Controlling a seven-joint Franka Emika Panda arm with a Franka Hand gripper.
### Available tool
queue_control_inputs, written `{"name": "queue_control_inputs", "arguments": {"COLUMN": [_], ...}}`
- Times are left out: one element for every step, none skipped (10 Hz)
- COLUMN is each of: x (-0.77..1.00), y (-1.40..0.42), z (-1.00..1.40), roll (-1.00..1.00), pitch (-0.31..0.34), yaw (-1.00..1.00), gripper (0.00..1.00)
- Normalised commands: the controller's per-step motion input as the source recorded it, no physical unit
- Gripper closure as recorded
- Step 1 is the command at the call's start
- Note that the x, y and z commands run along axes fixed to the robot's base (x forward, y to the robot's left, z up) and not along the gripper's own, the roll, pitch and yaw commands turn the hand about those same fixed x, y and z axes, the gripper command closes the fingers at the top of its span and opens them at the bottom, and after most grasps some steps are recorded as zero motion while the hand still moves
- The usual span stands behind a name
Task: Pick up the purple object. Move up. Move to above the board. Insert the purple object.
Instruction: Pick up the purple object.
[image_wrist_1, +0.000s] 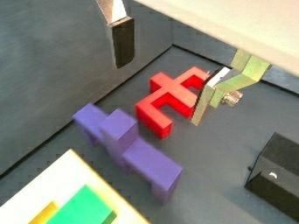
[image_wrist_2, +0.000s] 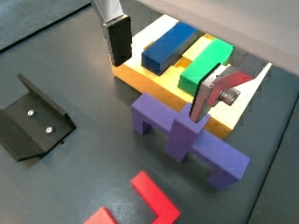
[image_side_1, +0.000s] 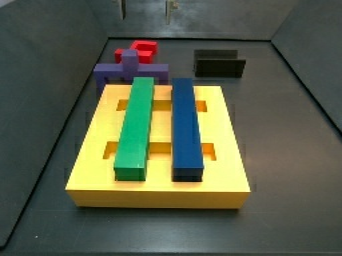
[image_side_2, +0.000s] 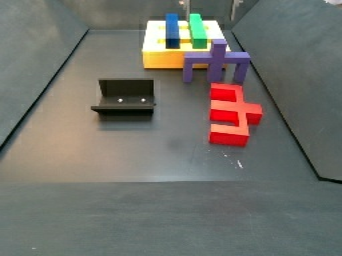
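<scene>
Hovering pincer (image_wrist_2: 162, 70) open over purple object (image_wrist_2: 187, 138), arm cut off, board (image_side_1: 94, 150) nr.

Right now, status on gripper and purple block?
Gripper open, empty, above the purple bridge-shaped block. Block on floor between yellow slotted board and red block. Nothing obstructing.

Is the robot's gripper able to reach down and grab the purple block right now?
Probably yes. The gripper hangs open above the purple object, nothing between its fingers. The block stands on the floor between the board and the red block, its top uncovered.
</scene>
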Motion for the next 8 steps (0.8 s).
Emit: {"name": "queue_control_inputs", "arguments": {"x": [0.00,0.00,-0.12,-0.41,-0.49,-0.43,-0.44,-0.24], "y": [-0.60,-0.32,0.00,0.00,0.04,0.04,-0.03,0.00], "z": [-0.04,-0.11,-0.28,-0.30,-0.31,-0.31,-0.44,-0.47], "roll": [0.30,0.19,0.13,0.17,0.17,0.11,0.16,0.05], "pitch": [-0.010,-0.017,-0.064,-0.107,-0.094,-0.090,-0.207,-0.247], "yaw": [0.25,0.20,0.08,0.10,0.06,0.00,0.08,0.17], "gripper": [0.00,0.00,0.00,0.00,0.00,0.00,0.00,0.00]}}
